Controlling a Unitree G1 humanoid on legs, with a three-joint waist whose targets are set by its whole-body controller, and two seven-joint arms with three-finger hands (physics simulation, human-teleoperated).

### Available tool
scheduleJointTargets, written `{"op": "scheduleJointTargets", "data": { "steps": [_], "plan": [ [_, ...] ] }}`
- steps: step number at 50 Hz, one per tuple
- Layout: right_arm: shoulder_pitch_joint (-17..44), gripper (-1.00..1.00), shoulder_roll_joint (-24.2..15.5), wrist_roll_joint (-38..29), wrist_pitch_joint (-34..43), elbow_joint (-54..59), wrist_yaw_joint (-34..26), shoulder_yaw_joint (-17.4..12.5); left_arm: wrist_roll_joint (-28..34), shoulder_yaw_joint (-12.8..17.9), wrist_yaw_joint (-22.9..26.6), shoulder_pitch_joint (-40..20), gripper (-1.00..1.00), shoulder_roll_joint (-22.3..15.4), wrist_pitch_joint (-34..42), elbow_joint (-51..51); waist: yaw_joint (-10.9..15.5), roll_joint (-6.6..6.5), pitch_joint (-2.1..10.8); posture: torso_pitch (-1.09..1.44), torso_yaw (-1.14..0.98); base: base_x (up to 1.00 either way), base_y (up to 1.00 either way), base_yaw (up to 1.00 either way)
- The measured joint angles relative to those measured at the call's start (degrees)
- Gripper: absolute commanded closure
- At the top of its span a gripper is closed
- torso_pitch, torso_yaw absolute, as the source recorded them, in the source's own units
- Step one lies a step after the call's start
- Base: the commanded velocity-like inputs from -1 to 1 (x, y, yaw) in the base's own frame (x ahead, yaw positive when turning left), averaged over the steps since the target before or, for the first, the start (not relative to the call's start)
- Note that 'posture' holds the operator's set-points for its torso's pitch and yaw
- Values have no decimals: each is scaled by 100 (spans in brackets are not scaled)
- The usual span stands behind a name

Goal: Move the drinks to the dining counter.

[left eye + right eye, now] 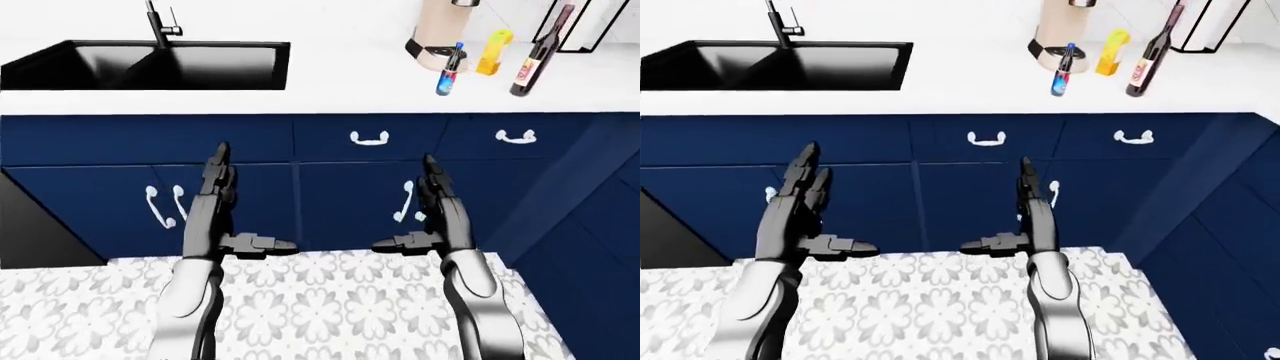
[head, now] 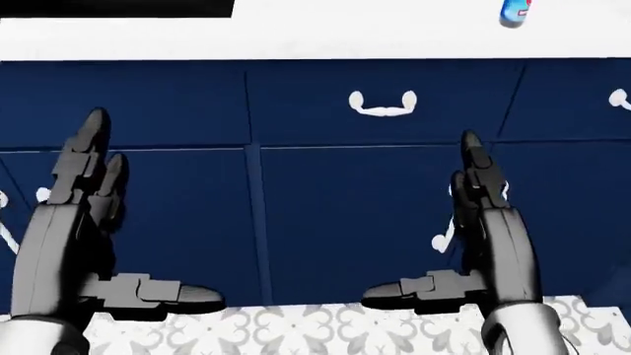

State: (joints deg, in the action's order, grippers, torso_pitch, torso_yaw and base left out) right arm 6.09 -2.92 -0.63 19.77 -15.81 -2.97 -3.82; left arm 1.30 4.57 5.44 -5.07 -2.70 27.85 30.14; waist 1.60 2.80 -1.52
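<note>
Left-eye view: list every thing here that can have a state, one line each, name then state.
left hand: open, empty, fingers extended toward the cabinets.
right hand: open, empty, fingers extended.
wine bottle: upright on the counter, capped.
blue bottle: upright on the counter.
yellow bottle: upright on the counter.
sink: empty, no water running from the faucet.
cabinet doors: closed.
drawers: closed.

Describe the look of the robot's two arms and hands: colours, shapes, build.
Both match. Each forearm is a smooth, rounded silver-grey shell that darkens toward the wrist. The left hand and right hand are dark grey to black, built of blocky jointed segments: two long slim fingers with tapered tips, plus a thicker thumb branching sideways from the palm. No cables, sleeves or markings show.
</note>
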Motion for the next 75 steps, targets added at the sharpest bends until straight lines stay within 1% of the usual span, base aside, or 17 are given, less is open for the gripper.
{"op": "scheduleJointTargets", "data": {
  "steps": [3,10,14,17,21,24,27,36,42,46,49,52,55,59,62,71,75],
  "plan": [
    [-91,-100,-12,-4,46,81,45,-152,-66,-132,62,23,-100,5,122,-126,-140,47,-55,0,0,17,-75,0],
    [-107,-100,17,55,25,14,46,-65,-44,20,9,-3,-100,-39,168,0,-141,-418,-207,0,0,17,-76,0],
    [-71,-100,58,75,-1,3,29,-3,-48,53,0,-46,-100,-72,123,-23,-32,-532,-207,0,0,18,-76,0],
    [-170,-100,74,90,54,86,-7,80,-41,125,-11,22,-100,-85,258,-144,-3,-599,-66,0,0,17,-75,0],
    [-105,-100,57,93,8,-33,5,3,-49,137,-34,-86,-100,-101,257,46,85,-407,-38,0,0,17,-75,0],
    [-73,-100,51,93,-66,-98,15,3,-60,94,-44,-114,-100,-89,131,58,36,31,9,0,0,17,-76,0],
    [-162,-100,-4,74,-10,19,43,-117,-98,-103,0,-40,-100,-4,187,-127,-127,75,-58,0,0,17,-76,0],
    [-93,-100,33,48,57,-84,44,2,-99,32,-20,-56,-100,-51,174,-18,-118,-338,-124,0,0,17,-64,0],
    [-44,-100,23,35,104,-149,44,-15,-105,26,-18,-78,-100,-49,102,-162,-103,-94,-76,0,0,15,-15,0],
    [16,-100,8,28,71,-152,61,-56,-111,8,-20,-120,-100,-50,32,-214,-139,-100,-94,0,0,12,-4,0],
    [-22,-100,38,28,127,-105,62,-5,-118,26,-19,-84,-100,-61,20,-277,-162,85,-167,0,0,6,-1,0],
    [2,-100,44,34,242,-132,50,33,-118,76,-34,-51,-100,-76,136,-250,-162,35,-162,0,0,0,0,0],
    [31,-100,38,39,336,-299,27,67,-120,126,-51,-57,-100,-94,255,-140,-180,-231,-190,0,0,0,0,0],
    [136,-100,-6,29,513,-551,27,3,-166,110,-39,-299,-100,-130,376,242,-90,2,-203,0,0,0,0,0],
    [196,-100,-84,-26,780,-662,68,-133,-254,-3,21,-319,-100,-88,542,233,-197,29,-282,0,0,0,0,0],
    [640,-100,-51,-3,1296,-1200,29,-39,-516,363,-100,-790,-100,-336,1240,921,-249,-271,-33,0,0,0,1,4],
    [685,-100,-100,85,1485,-1212,92,-162,-605,291,-76,-837,-100,-364,1388,861,-250,-563,27,0,0,0,0,43]
  ]
}}
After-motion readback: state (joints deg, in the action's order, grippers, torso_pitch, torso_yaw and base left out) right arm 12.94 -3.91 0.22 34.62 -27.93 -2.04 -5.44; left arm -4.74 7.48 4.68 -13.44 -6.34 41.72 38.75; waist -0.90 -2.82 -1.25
